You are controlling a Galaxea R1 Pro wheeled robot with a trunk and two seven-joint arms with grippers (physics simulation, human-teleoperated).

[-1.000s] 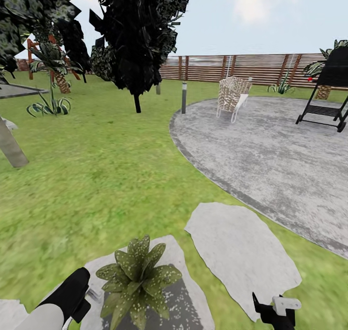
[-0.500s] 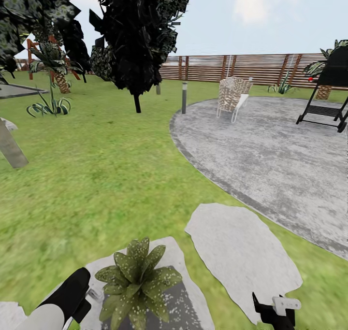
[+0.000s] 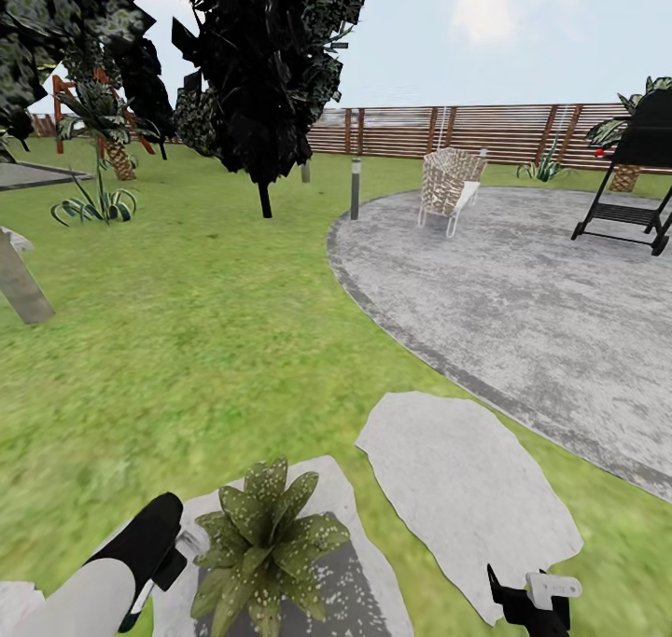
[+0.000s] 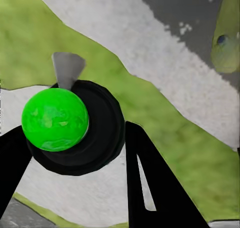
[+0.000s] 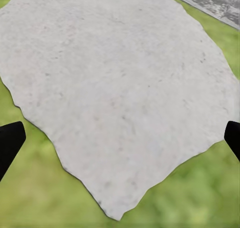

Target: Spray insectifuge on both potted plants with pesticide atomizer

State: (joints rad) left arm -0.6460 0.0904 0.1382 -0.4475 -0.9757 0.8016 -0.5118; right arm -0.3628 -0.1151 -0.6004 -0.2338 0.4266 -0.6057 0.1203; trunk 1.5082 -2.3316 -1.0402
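Atomizer (image 4: 65,130), judged light and rigid, is being pinched around its body by left fingers (image 4: 155,188); right fingers (image 5: 10,140) are being held spread.

Head camera is looking forward and down across lawn; right wrist camera is hovering close above the flat pale-grey stepping stone (image 3: 467,502) (image 5: 115,93) at head-view five o'clock.

My left black matt pincer (image 4: 75,163) grips the glossy green-capped plastic pesticide atomizer (image 4: 56,119). The flat grey stepping stone (image 5: 115,88) looks rough and matt, unlike the speckled green leaves of the potted plant (image 3: 266,539).
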